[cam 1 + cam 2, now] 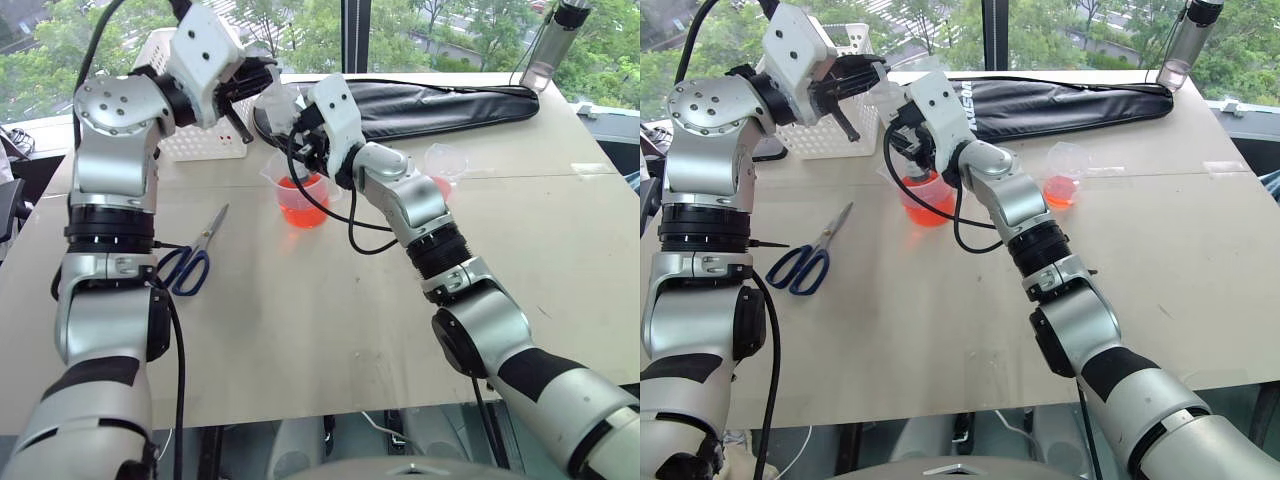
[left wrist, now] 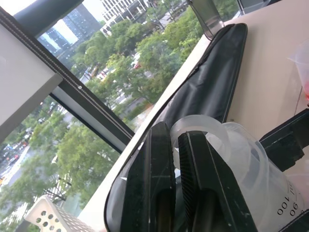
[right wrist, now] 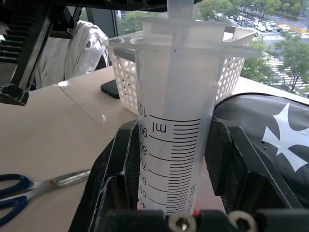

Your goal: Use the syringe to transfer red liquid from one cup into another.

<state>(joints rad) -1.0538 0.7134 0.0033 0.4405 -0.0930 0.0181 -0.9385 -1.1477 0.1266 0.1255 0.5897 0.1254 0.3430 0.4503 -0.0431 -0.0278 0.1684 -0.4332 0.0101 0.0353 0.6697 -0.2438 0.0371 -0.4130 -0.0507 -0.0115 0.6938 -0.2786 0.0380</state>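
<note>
Right wrist view: right gripper [image 3: 171, 193] clamps syringe [image 3: 176, 111] barrel; left gripper [image 2: 176, 159] pinches plunger top

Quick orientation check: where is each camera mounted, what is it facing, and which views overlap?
Left and right eye views: on the head, looking forward and down at the table, both arms, measuring cup, small cup and scissors.
Left wrist view: on the left wrist, along the left claw shut on the plunger, facing the black bag and window.
Right wrist view: on the right wrist, along the right claw clamping the syringe, facing the basket.
Both wrist views share the syringe and bag.
</note>
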